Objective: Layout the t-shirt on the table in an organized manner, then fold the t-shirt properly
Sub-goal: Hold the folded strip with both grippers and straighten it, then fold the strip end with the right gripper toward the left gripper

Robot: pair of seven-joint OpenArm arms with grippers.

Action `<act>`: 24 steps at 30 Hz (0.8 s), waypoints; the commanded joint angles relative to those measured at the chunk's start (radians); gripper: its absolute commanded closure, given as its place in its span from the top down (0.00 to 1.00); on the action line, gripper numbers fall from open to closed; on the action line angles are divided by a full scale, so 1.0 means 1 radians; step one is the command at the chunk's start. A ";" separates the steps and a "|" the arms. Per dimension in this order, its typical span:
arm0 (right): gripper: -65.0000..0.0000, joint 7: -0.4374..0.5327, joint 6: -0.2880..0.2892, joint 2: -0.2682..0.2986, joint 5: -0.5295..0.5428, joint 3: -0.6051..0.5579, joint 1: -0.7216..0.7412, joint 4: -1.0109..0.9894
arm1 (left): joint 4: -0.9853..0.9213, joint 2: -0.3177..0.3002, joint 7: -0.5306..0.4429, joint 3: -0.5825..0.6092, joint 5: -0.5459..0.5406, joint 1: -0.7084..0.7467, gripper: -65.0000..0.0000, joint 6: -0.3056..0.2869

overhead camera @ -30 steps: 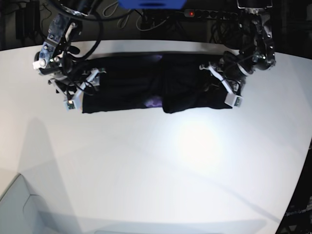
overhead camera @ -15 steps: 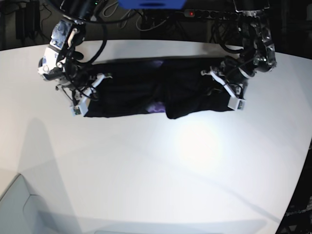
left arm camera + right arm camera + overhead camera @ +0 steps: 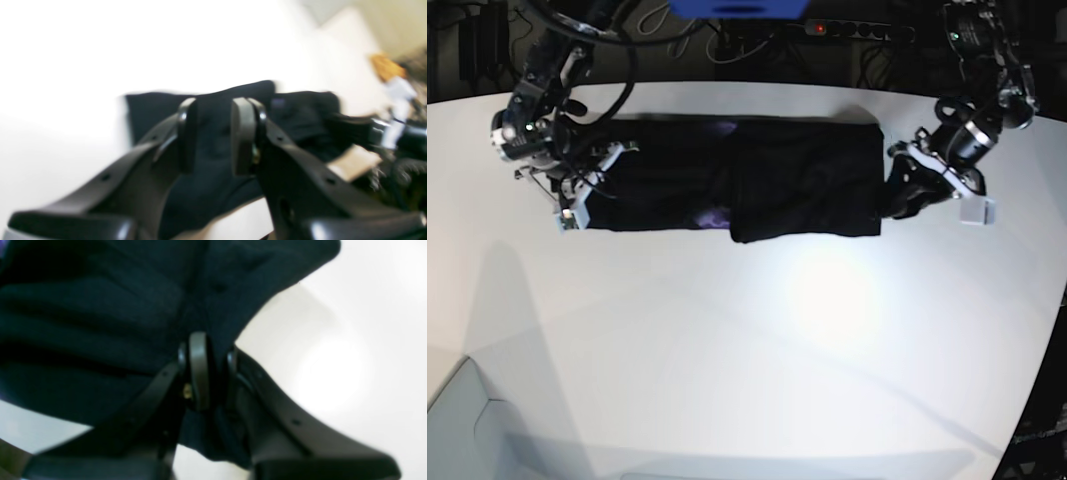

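On the white table (image 3: 747, 350), the t-shirt (image 3: 757, 180) is clamped by right tool only; even tension should be held.

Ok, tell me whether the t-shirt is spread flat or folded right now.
Folded. The t-shirt lies as a long narrow band on the table, layers overlapping mid-length, and one end is pinched by a gripper.
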 commanded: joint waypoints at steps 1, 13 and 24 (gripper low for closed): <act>0.00 0.018 -0.004 0.001 0.011 -0.002 0.011 0.018 | 0.011 -0.023 -0.026 -0.033 -0.029 -0.003 0.27 -0.008; 0.00 0.019 -0.004 0.001 0.011 -0.003 0.007 0.053 | -0.310 -0.026 -0.024 -0.082 0.215 -0.092 0.01 -0.008; 0.00 0.021 -0.004 0.001 0.011 -0.122 -0.028 0.138 | -0.354 0.054 -0.024 0.066 0.480 -0.177 0.00 -0.008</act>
